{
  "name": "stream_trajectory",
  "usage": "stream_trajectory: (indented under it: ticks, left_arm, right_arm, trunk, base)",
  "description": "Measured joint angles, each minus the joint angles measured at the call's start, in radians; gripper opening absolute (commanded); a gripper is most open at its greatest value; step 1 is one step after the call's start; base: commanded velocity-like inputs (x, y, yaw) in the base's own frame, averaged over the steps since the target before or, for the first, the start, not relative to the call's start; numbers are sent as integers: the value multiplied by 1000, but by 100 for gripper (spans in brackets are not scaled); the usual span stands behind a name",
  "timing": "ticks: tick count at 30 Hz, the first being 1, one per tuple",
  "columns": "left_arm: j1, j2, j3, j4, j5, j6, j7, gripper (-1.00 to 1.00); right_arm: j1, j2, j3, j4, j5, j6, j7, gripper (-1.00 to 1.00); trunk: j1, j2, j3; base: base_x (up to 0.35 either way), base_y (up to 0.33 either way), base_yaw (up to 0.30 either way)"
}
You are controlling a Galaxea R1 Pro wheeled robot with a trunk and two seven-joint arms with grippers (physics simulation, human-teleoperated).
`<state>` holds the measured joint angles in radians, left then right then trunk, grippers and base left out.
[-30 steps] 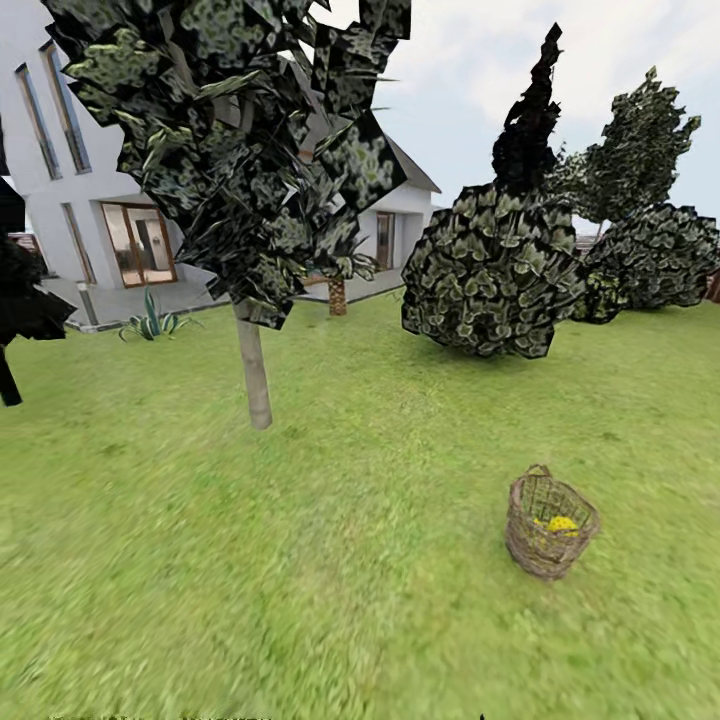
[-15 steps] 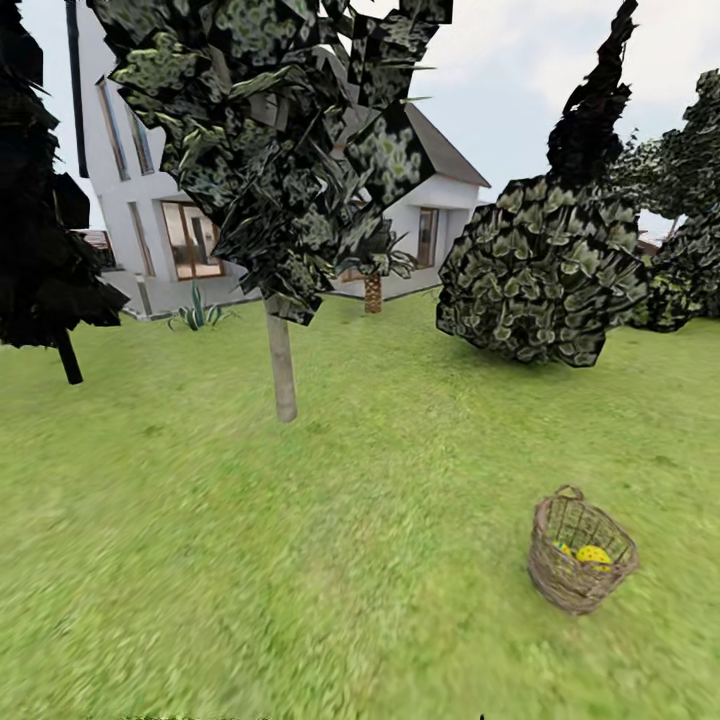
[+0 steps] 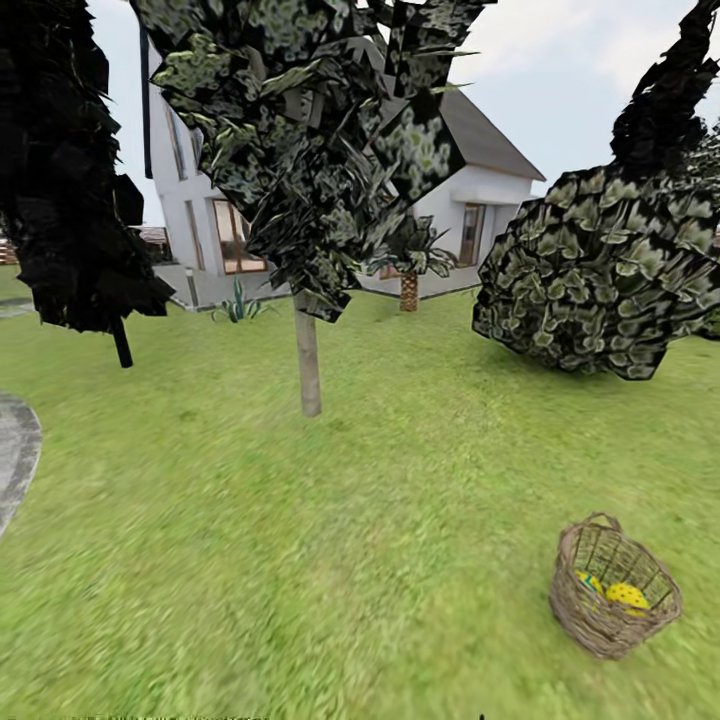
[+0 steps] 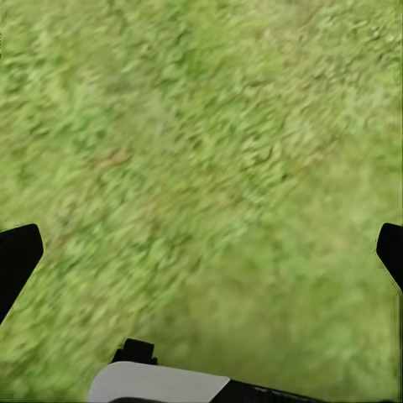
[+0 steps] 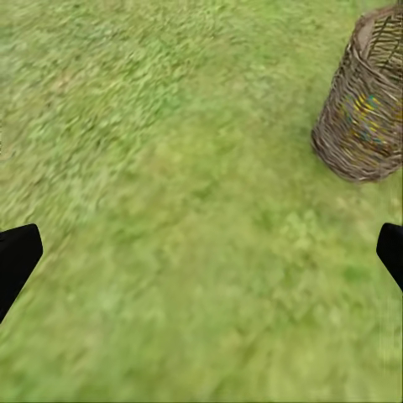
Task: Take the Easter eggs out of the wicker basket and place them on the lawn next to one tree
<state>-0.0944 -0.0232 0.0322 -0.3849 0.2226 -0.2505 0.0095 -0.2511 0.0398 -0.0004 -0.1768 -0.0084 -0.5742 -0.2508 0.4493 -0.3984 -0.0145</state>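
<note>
- No part of the task is judged done: the Easter eggs (image 3: 627, 596) are seen inside the wicker basket (image 3: 612, 588), which stands on the lawn (image 3: 300, 560), and no egg is seen on the grass by any tree.
- Only one yellow egg is made out clearly in the head view, with a patch of another beside it; the count of three cannot be confirmed.
- All three removals and placements are judged to be left, and the basket has yet to be reached.
- The tree (image 3: 308, 360) with the pale, bare trunk is seen well apart from the basket, further up the lawn toward the white house (image 3: 215, 215); it is judged a fitting target.
- The left gripper (image 4: 201, 252) is shown with its dark fingers (image 4: 17, 260) spread wide and empty above bare grass.
- The right gripper (image 5: 201, 252) is likewise spread wide and holds nothing; its fingers (image 5: 17, 260) are over grass, apart from the basket.
- The basket's woven side is shown by the right wrist view, with egg colours glimpsed through the weave, whereas trees, house and paved circle (image 3: 15, 450) are given by the head view.
</note>
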Motion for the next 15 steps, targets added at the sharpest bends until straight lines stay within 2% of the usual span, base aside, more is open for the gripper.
stream_trajectory:
  ticks: [5, 7, 9, 15]
  left_arm:
    - [0, 0, 0, 0, 0, 0, 0, 100]
    - [0, 0, 0, 0, 0, 0, 0, 100]
    - [0, 0, 0, 1, 0, 0, 0, 100]
    - [0, 0, 0, 1, 0, 0, -1, 100]
  right_arm:
    - [0, -1, 0, 0, 0, -1, 0, 100]
    - [0, -1, 1, 0, 0, -1, 0, 100]
    - [0, -1, 1, 0, 1, -1, 0, 100]
    - [0, -2, 1, -1, 1, -1, 0, 100]
  trunk:
    - [0, 0, -3]
    - [0, 0, -4]
    - [0, 0, -4]
    - [0, 0, 1]
  base:
    - [98, -325, 220]
    - [98, -325, 85]
    - [98, -325, -28]
    - [97, -325, -155]
